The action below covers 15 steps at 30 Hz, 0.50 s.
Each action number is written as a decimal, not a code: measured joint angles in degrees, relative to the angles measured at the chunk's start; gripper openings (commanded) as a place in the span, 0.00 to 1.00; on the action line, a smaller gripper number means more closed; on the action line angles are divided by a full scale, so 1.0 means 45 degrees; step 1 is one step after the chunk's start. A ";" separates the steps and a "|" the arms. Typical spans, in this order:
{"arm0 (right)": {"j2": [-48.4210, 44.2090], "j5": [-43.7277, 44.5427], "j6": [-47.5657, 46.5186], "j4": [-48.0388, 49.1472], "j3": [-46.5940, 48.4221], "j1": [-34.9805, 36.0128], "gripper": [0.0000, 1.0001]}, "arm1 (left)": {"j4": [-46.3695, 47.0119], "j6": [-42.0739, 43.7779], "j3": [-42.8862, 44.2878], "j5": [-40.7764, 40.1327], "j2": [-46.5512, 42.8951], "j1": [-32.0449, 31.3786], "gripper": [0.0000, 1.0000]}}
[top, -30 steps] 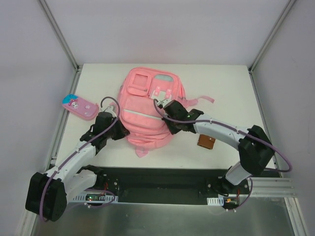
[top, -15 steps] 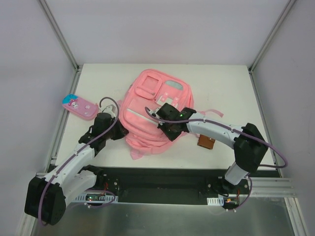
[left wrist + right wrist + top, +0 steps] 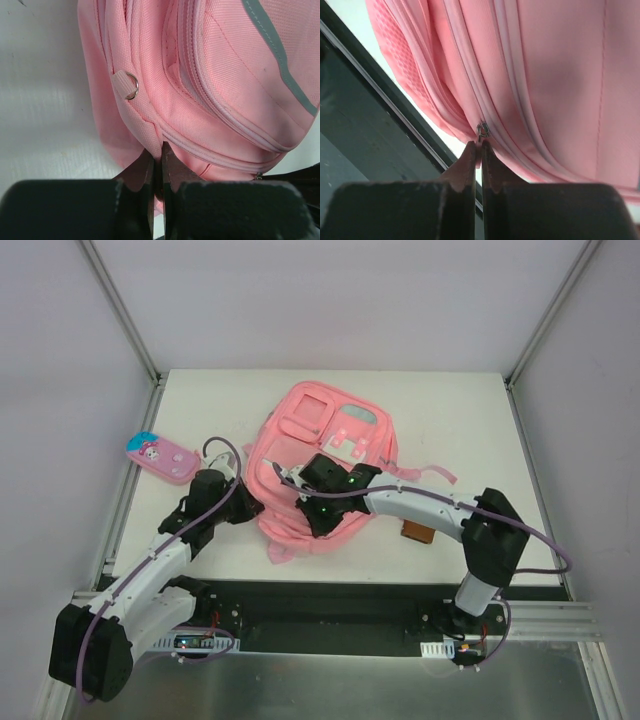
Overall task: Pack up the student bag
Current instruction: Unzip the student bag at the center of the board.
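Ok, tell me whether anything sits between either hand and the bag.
Nothing visible does. The left hand is shut on the bag at its side seam, and the right hand is shut on the zip pull at its near edge.

One camera looks down on the student bag (image 3: 300, 445) from high on its near side; both my wrist cameras sit close against its near edge.

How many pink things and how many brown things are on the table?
Pink: 2 (student bag, pencil case)
Brown: 1 (small brown thing beside the right arm, too small to identify)
Total: 3
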 measured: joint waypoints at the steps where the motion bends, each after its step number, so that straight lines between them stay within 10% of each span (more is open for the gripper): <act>1: 0.0126 -0.0053 0.0282 0.0243 0.0078 0.0063 0.01 | 0.0019 0.0000 -0.0019 0.0010 0.0000 0.0000 0.00; 15: 0.1559 -0.0398 0.4022 0.2759 0.1923 0.0126 0.01 | 0.1831 -0.0787 -0.1695 0.0369 -0.1719 -0.0083 0.00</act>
